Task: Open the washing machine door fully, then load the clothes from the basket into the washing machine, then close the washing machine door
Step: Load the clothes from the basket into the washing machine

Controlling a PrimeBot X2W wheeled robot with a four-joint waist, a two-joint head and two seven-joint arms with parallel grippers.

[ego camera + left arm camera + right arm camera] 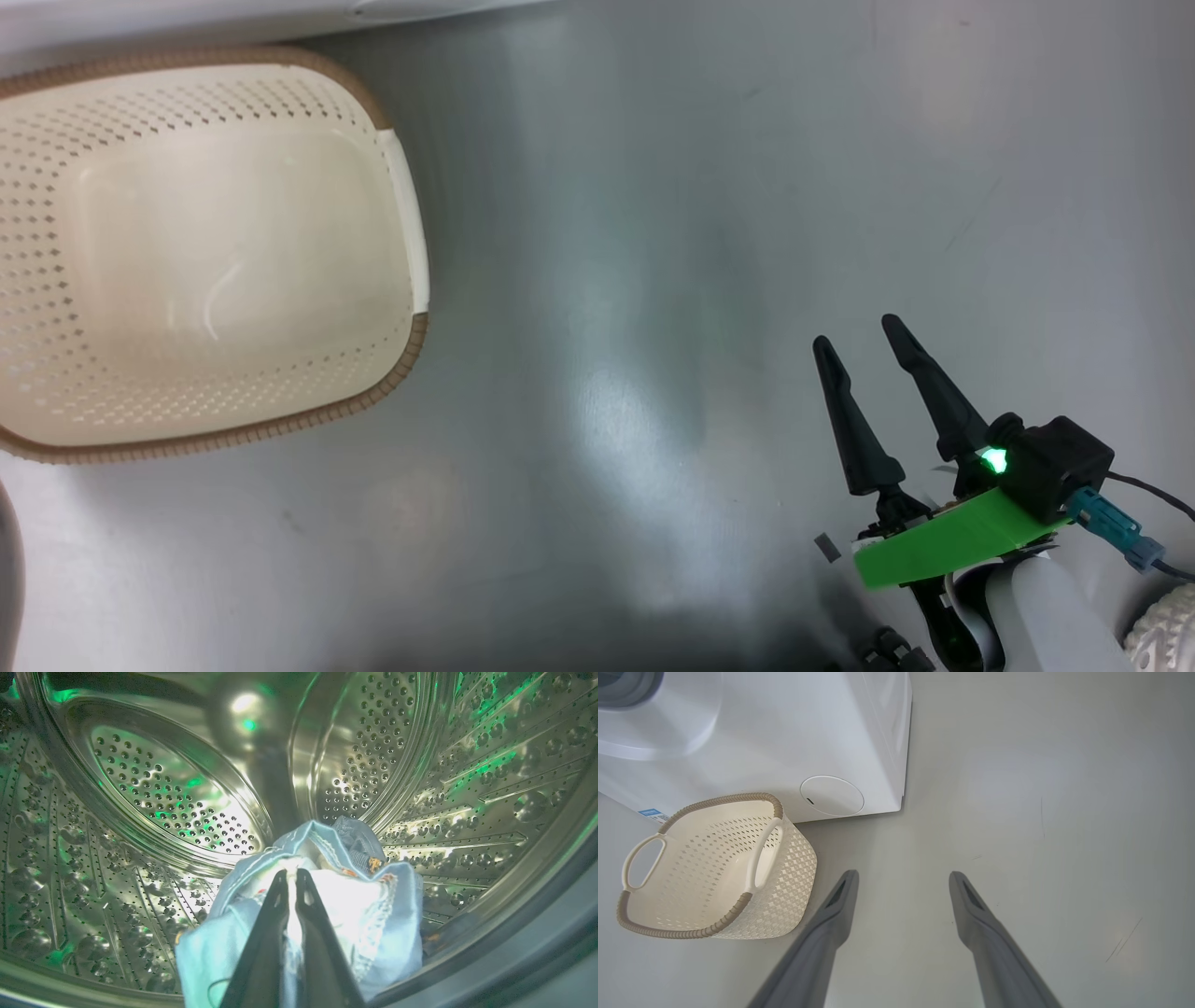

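Note:
My left gripper (292, 873) is inside the washing machine's perforated steel drum (154, 793), shut on light-blue clothes (373, 905) that hang bunched from its tips. The cream basket (205, 252) with a brown rim stands on the floor at the upper left of the head view, nothing inside it; the right wrist view shows this basket (714, 872) against the white washing machine (784, 732). Over bare floor at the lower right hovers my right gripper (864, 331), open and holding nothing, also seen as my right gripper (903, 875). The washing machine door is out of view.
The glossy grey floor (653, 280) stretches right of the basket. A round white flap (832, 795) sits low on the washer's front, near a blue label sticker (653, 814). The drum's dark rubber ring (537, 924) curves along the lower right.

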